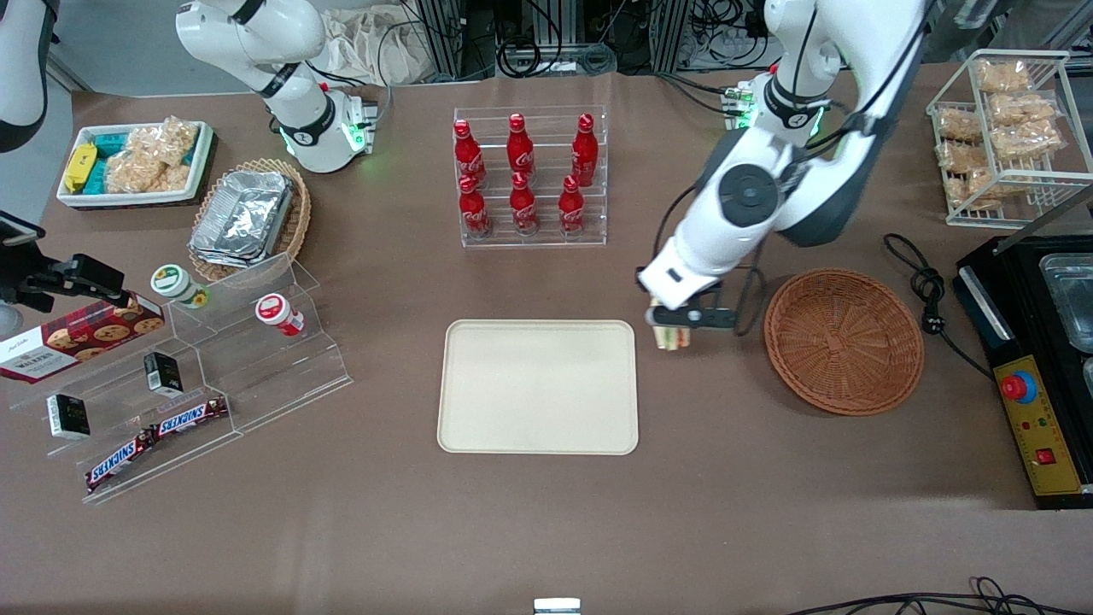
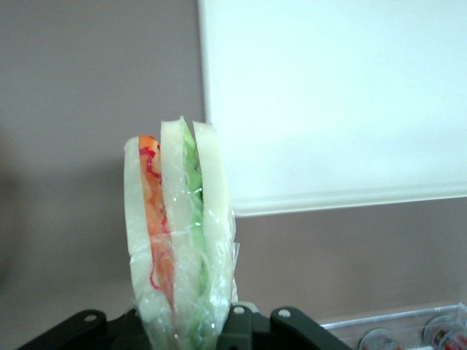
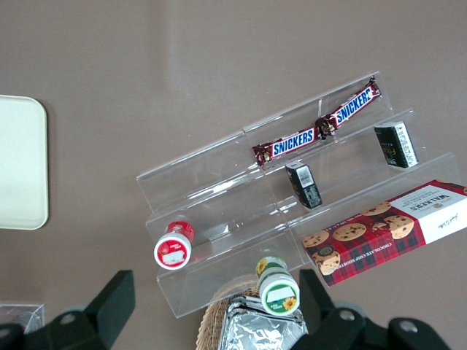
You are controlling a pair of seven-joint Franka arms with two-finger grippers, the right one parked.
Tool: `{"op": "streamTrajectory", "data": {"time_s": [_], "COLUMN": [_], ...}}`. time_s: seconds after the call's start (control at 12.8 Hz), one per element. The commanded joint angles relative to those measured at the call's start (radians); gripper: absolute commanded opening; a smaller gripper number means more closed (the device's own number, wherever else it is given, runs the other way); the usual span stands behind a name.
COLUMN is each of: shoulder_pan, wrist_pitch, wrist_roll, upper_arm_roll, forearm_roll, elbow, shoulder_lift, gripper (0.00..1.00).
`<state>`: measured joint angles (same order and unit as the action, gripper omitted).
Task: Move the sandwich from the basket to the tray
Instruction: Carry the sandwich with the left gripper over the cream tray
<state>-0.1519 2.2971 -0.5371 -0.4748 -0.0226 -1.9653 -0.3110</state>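
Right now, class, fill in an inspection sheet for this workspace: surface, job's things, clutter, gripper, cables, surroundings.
Surface: brown table, no spills seen.
Job's things: sandwich out of the basket, held between basket and tray; neither holds anything.
Clutter: red bottles in a clear rack; acrylic steps with Snickers bars; foil trays.
Gripper: gripper shut on the sandwich, beside the tray's edge.
Cables: black cable beside the basket.
Surroundings: wire rack of snacks; control box.
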Motion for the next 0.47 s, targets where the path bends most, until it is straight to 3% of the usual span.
{"op": "streamTrajectory", "data": {"time_s": [0.0, 0.16, 0.23, 0.39], "shoulder_pan": [-0.052, -0.078, -0.078, -0.08], "wrist_pitch": [0.077, 0.078, 0.078, 0.093], "wrist_roll": [-0.044, -0.066, -0.082, -0.109], "upper_arm_roll": [0.005, 0.012, 0.012, 0.012], "forearm_roll": [-0.095, -0.186, -0.23, -0.275], "elbow": [0.098, 0.173, 0.207, 0.223], "shoulder_lift": [-0.175, -0.279, -0.319, -0.361], "gripper": [0.0, 0.0, 0.09, 0.16]}}
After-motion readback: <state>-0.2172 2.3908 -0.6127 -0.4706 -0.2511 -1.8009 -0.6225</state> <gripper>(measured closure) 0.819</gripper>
